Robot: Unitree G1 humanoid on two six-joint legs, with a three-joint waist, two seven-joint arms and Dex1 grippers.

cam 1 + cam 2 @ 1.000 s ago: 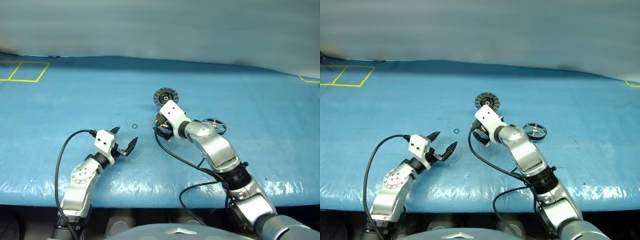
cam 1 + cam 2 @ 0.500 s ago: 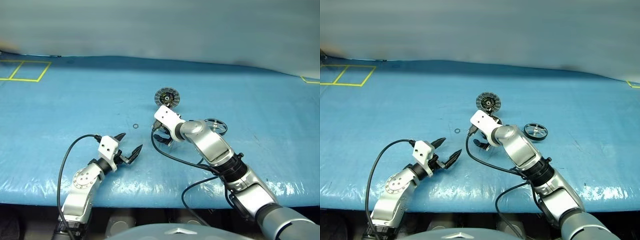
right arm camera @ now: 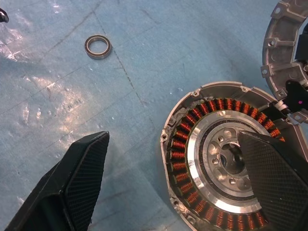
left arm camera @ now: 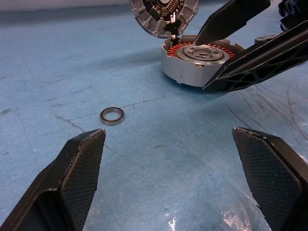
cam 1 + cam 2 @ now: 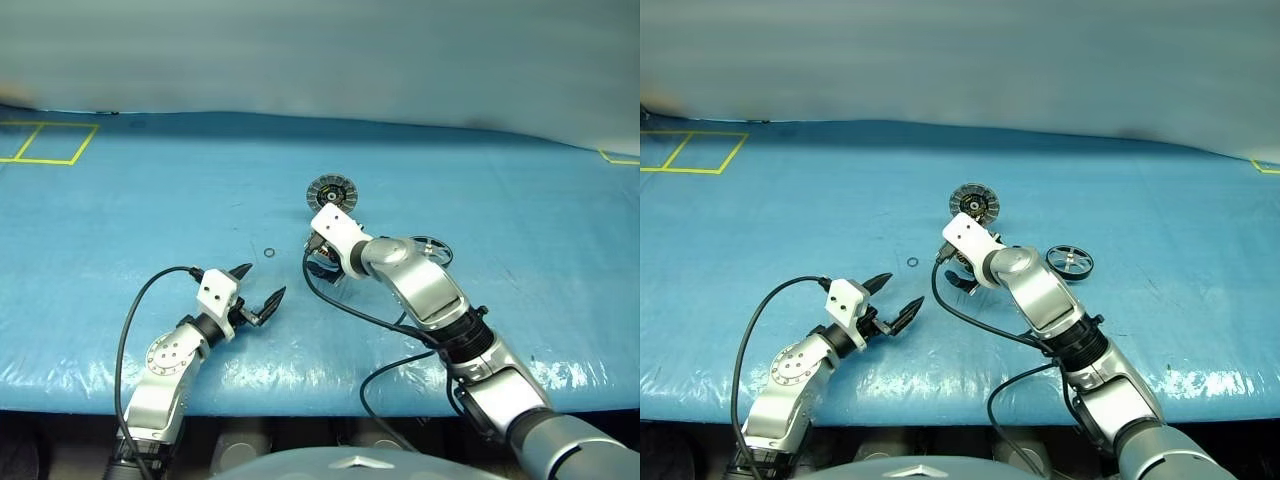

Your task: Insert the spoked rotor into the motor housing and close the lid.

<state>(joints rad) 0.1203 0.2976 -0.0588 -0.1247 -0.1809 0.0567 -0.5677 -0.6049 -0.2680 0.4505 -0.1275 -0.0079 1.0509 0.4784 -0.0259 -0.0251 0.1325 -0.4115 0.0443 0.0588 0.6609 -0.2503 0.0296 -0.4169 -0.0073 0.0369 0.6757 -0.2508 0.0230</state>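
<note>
The motor housing [image 3: 179,144] lies open on the blue table, its copper windings ringing a silver hub. The lid [image 5: 331,191] stands up from the housing's far side on its hinge, pale radial segments facing me. My right gripper [image 3: 174,136] hangs open just above the housing [image 4: 183,72], one finger over the hub, the other out to its left, and nothing held. The spoked rotor [image 5: 1070,262] lies flat to the right of the housing, beyond my right forearm. My left gripper [image 5: 263,281] stands open and empty near the table, left of the housing and pointing toward it.
A small dark ring [image 5: 270,252] lies on the table between the left gripper and the housing. Yellow tape squares [image 5: 50,142] mark the far left corner. Black cables trail from both wrists toward the table's near edge.
The right wrist has turned slightly, the right gripper tipping a little more over the housing. Both grippers stay open, and the parts on the table have not moved.
</note>
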